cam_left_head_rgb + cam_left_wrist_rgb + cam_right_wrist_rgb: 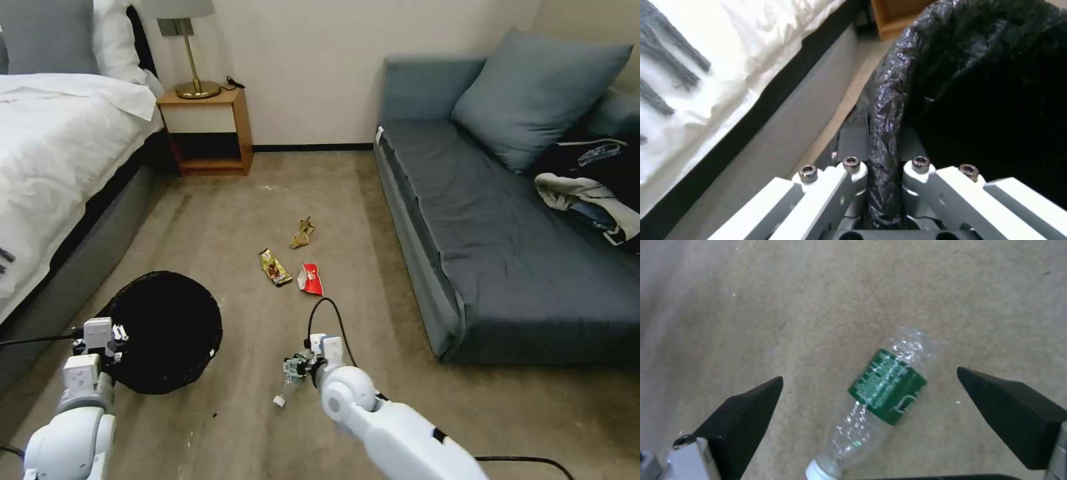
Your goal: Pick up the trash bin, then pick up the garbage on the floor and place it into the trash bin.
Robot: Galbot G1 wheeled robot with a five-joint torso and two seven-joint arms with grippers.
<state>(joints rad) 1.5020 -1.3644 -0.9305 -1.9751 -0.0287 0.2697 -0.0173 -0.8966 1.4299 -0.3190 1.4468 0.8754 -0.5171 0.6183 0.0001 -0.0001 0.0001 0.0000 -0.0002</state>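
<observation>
The bottle (880, 396) lay on the carpet between the right gripper's (869, 386) spread fingers, cap toward the robot. The bin (167, 330) hung at nine o'clock of it, its rim pinched by the left gripper (884, 186). Three wrappers (293, 263) lay at twelve o'clock. The bottle pick seemed underway; next likely called for lowering and closing.

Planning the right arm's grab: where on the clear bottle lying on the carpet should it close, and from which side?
Likely across the labelled middle of the bottle, coming straight down from above. It lies flat on its side on the carpet, and the open right gripper hangs over it with a finger on each side of the green label.
</observation>
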